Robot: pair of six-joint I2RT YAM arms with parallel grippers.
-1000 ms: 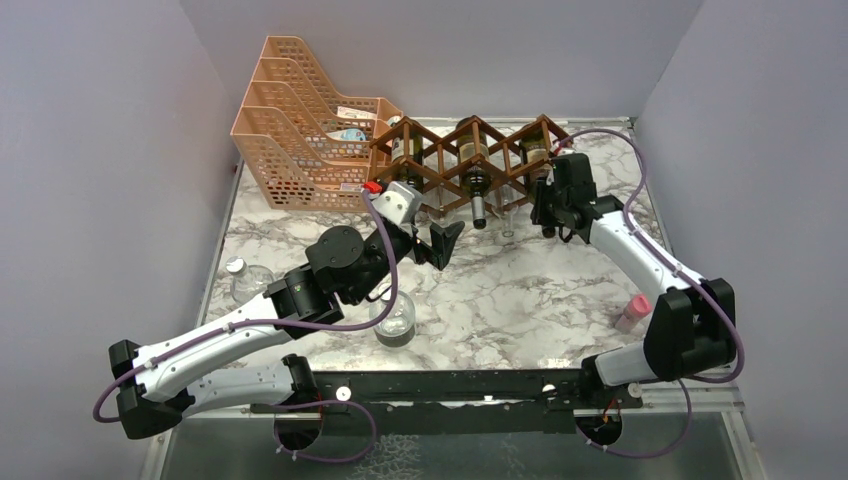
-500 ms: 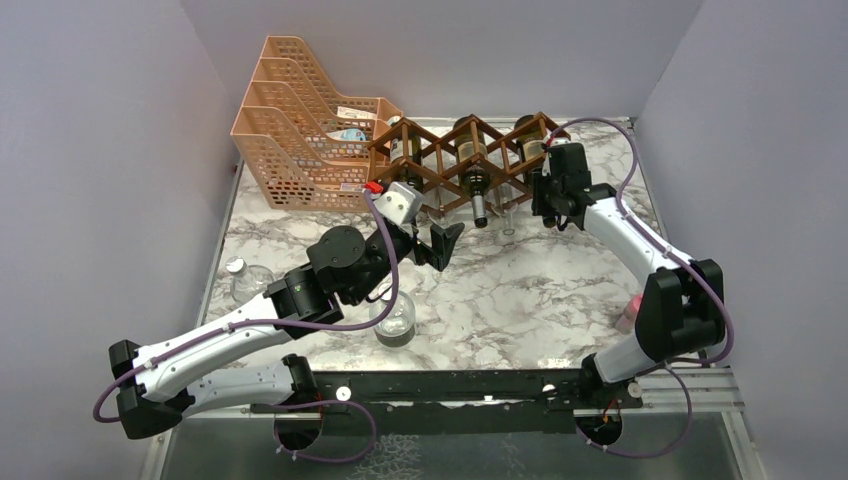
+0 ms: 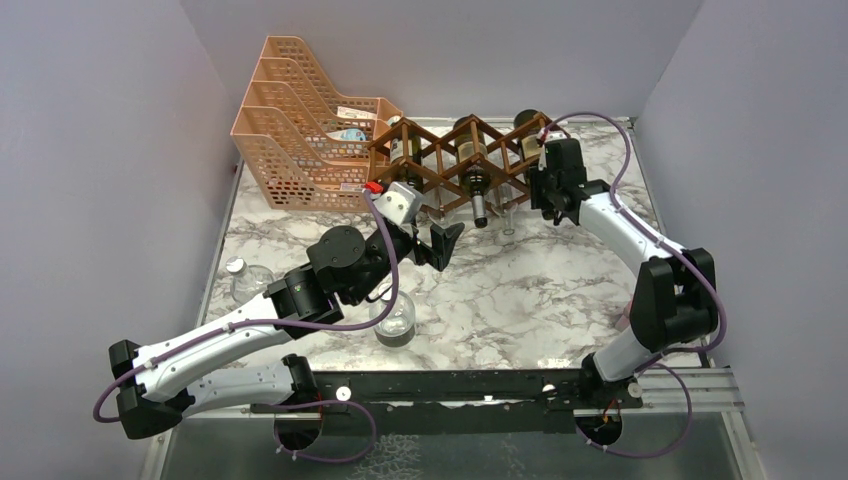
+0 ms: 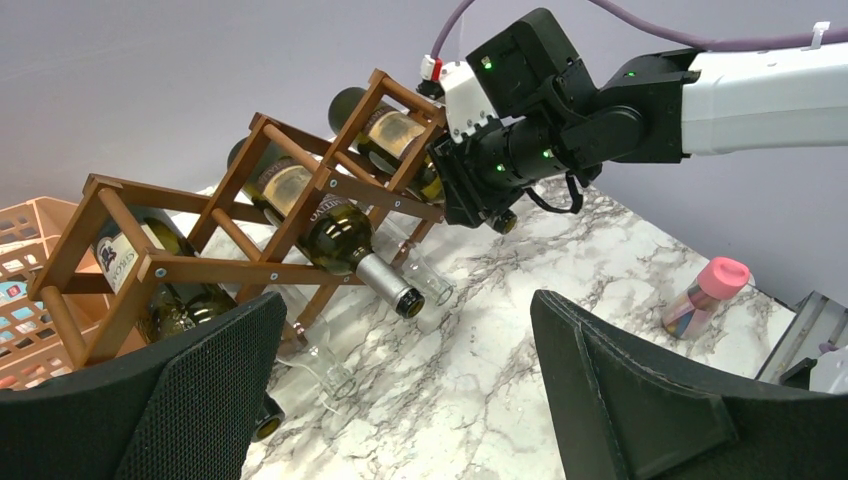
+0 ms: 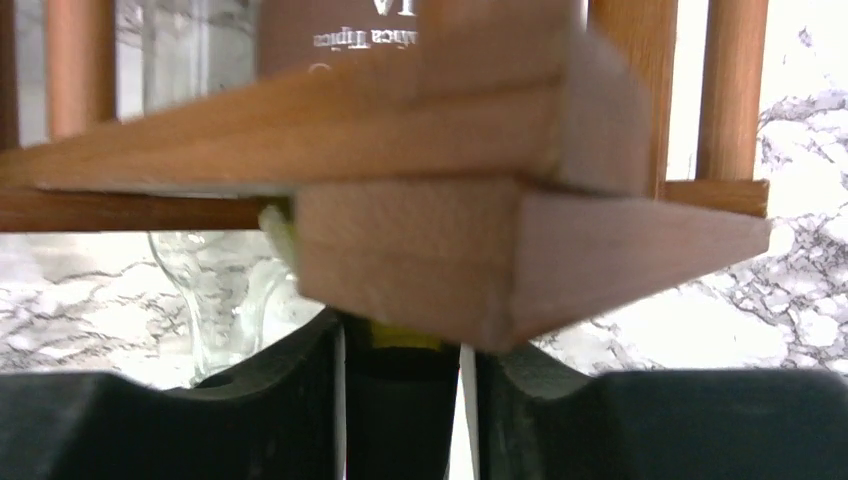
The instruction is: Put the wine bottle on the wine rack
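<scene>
The right tool (image 5: 402,385) is right up against the near face of the wine rack (image 3: 440,168), closed round the dark neck of the wine bottle (image 4: 385,128). A thin pale line shows on each side of that neck, so I can't swear how hard it's biting. The bottle lies in the rightmost opening, its base poking out past the far side.

What could go wrong? If the tool pulls back while it's snagging the neck, I reckon it drags the bottle straight out again. The rack looks light, too. More pushing could skid it across the surface (image 3: 520,290) towards the far wall, or jostle the silver-capped bottle (image 4: 345,245) next door. There's clear glassware (image 4: 322,368) lying under the rack that a slipped bottle would hit.

Compared with a second ago, the right arm has pressed farther in, and the bottle has gone deeper with it. That elbow has swung across and now almost hides the pink bottle (image 4: 705,295) from above. The left tool (image 3: 442,245) hasn't budged: wide open, empty, hanging just near of the rack.
</scene>
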